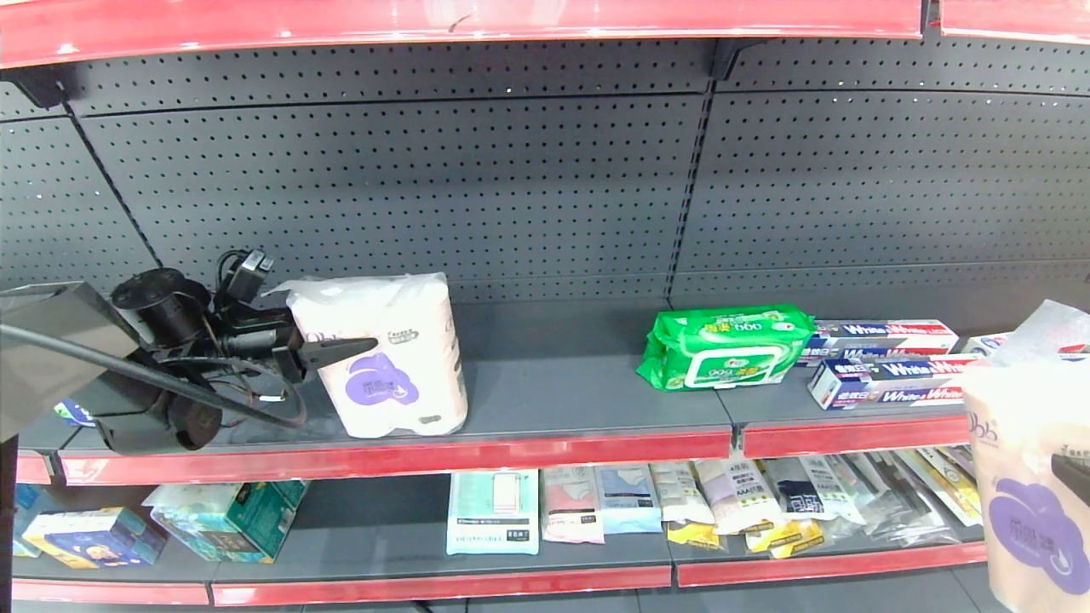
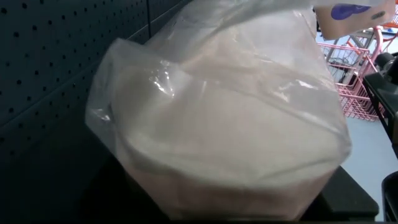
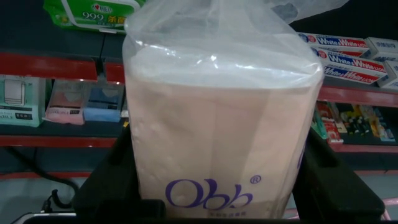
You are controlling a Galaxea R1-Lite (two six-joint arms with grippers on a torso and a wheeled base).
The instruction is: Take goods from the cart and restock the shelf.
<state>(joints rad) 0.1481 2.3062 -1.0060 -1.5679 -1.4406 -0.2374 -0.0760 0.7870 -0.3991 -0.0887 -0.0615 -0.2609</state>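
Note:
A white toilet paper pack [image 1: 400,375] in clear plastic with a purple cloud print stands upright on the grey middle shelf [image 1: 553,392], at its left end. My left gripper [image 1: 368,337] is shut on it from the left, one black finger lying across its front. The same pack [image 2: 224,124] bulks close in the left wrist view. At the lower right, in front of the shelf, my right gripper [image 1: 1060,477] is shut on a second toilet paper pack [image 1: 1022,477]. That pack [image 3: 217,112] sits between my right gripper's [image 3: 221,186] two black fingers.
A green wet-wipes pack [image 1: 724,345] and stacked toothpaste boxes [image 1: 886,358] lie on the shelf's right half, with bare shelf between them and the left pack. Small packets [image 1: 732,502] and boxes [image 1: 230,519] fill the lower shelf. A pink cart [image 2: 351,81] stands behind.

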